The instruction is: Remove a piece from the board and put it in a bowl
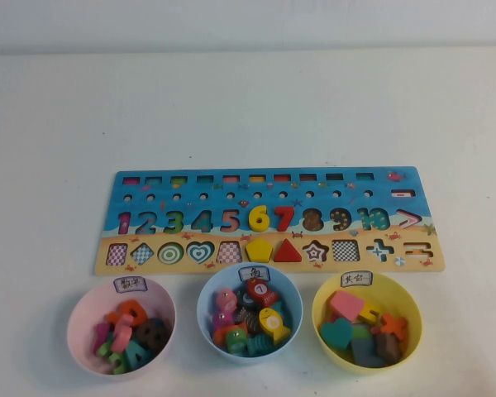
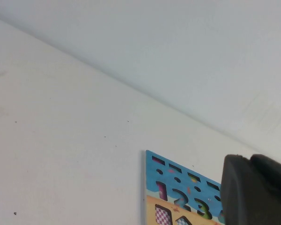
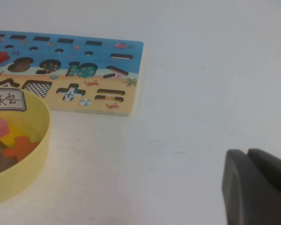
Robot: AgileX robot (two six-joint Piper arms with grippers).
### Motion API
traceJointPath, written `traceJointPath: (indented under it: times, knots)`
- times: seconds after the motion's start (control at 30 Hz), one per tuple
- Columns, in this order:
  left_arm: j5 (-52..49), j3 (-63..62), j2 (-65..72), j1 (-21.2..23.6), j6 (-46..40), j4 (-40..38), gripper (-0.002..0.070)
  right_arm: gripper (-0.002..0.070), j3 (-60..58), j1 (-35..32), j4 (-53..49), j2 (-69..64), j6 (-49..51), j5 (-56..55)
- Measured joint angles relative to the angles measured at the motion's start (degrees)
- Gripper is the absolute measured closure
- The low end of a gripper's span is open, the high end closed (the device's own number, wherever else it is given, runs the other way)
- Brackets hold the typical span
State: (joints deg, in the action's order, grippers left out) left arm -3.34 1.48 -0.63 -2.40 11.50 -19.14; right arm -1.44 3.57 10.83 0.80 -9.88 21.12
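Yellow numeral 6: chunky wooden piece, bright yellow, seated in its slot in the number row of the board, standing a little proud of the printed surface. Immediate neighbours: an empty pink 5 cut-out on one side, the red numeral 7 touching close on the other. Just below it in the shape row sits a yellow pentagon block, beside a red triangle.

Board: long, rectangular, blue sea and sand print, lying flat on the white table; most other slots are empty.

Pink bowl: round, pale, white handwritten label on its far rim, nearest the robot on its left; already holding several numerals. A blue bowl and a yellow bowl stand alongside, in a row just in front of the board.

Left gripper: fingers closed together, empty, hanging off the board's left end, outside the high view.

Right gripper: parked over bare table off the board's right end, near the yellow bowl; pads appear pressed together, holding nothing.

Status: task not begun; the piece is untouched. By my judgement the next move calls for the left arm, the pink bowl being on its side, to open its fingers, travel over the number row and descend on the 6 without catching the 7.
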Motion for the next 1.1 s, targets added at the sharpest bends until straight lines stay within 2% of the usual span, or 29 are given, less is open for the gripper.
traceJointPath:
  times: [0.17, 0.3, 0.5, 0.8, 1.1]
  knots:
    - [-0.94, 0.0, 0.0, 0.0, 0.03, -0.09, 0.068, 0.0694, 0.0, 0.0, 0.0, 0.0, 0.0, 0.0]
    - [-2.58, -0.25, 0.0, 0.0, 1.71, -3.47, 0.068, 0.0694, 0.0, 0.0, 0.0, 0.0, 0.0, 0.0]
    - [-15.39, -10.06, 5.61, 0.0, 0.69, -4.22, 0.0679, 0.0694, 0.0, 0.0, 0.0, 0.0, 0.0, 0.0]
    - [-34.1, -27.75, 24.97, 0.0, -11.18, -3.9, 0.068, 0.0694, 0.0, 0.0, 0.0, 0.0, 0.0, 0.0]
    - [-41.13, -40.24, 43.03, 0.0, -22.2, -3.8, 0.068, 0.0694, 0.0, 0.0, 0.0, 0.0, 0.0, 0.0]
